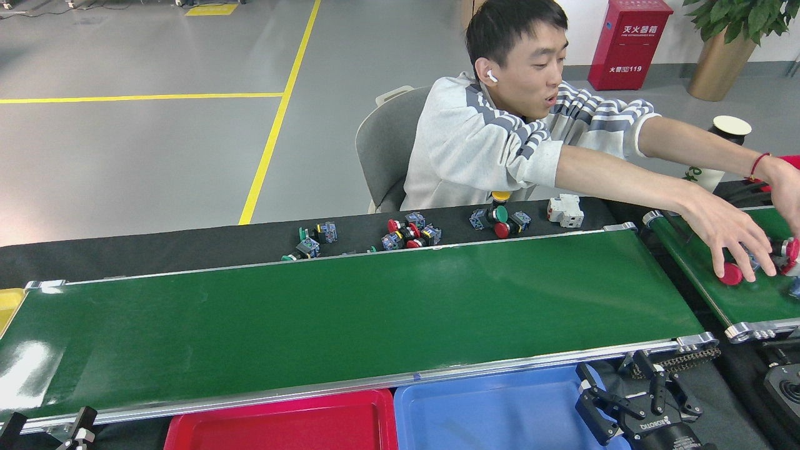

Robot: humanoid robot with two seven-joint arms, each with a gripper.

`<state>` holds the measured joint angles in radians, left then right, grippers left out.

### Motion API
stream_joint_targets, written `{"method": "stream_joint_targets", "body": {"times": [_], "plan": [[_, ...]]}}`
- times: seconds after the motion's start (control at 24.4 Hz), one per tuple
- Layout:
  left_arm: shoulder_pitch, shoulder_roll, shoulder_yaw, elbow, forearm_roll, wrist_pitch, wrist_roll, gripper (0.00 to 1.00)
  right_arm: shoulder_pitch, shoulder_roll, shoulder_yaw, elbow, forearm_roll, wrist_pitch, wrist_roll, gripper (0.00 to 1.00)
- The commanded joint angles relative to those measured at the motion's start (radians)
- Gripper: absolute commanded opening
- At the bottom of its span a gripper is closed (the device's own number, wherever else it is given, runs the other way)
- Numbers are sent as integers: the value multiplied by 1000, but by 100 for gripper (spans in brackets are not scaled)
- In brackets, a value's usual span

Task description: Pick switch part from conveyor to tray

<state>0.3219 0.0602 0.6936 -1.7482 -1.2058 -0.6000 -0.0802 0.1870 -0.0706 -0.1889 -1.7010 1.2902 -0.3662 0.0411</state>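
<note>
The right gripper [615, 400] hangs low at the near edge, its dark fingers [594, 409] spread apart and holding nothing, parked over the corner of the blue tray [487, 412], which looks like a sensible waiting post: one short reach from belt to tray. Of the left gripper [78, 425] only a dark tip pokes up at the bottom left, too little showing to say whether its fingers are parted or closed. Beside the blue tray sits a red tray [281, 425], both tucked tight under the near rail, probably so a part lifted off the belt travels hardly at all. The conveyor [350, 312] itself, long, glossy and dark green between silver rails, carries nothing right now. The switch parts [409, 234] lie in loose clusters on the black worktop [156, 250] behind the far rail: small blue-grey blocks with round red or green caps, one capped yellow, and a white block near them. Across the belt a seated person leans out, one hand [728, 240] spread over more red-capped parts on a shorter green belt [744, 300] at the right, seemingly feeding them toward the main one. My guess is the robot is simply waiting for a part to arrive.
</note>
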Motion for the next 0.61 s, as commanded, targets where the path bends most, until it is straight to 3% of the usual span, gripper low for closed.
{"method": "stream_joint_targets", "body": {"times": [0.0, 0.41, 0.57], "plan": [[-6, 15, 9, -11, 5, -4, 8, 100, -9, -5, -9, -6, -5, 1, -55, 99], [-1, 20, 14, -17, 17, -21, 92, 100, -15, -1, -10, 8, -34, 9, -49, 98], [-1, 18, 17, -13, 25, -21, 96, 100, -52, 0, -9, 27, -25, 18, 11, 97]]}}
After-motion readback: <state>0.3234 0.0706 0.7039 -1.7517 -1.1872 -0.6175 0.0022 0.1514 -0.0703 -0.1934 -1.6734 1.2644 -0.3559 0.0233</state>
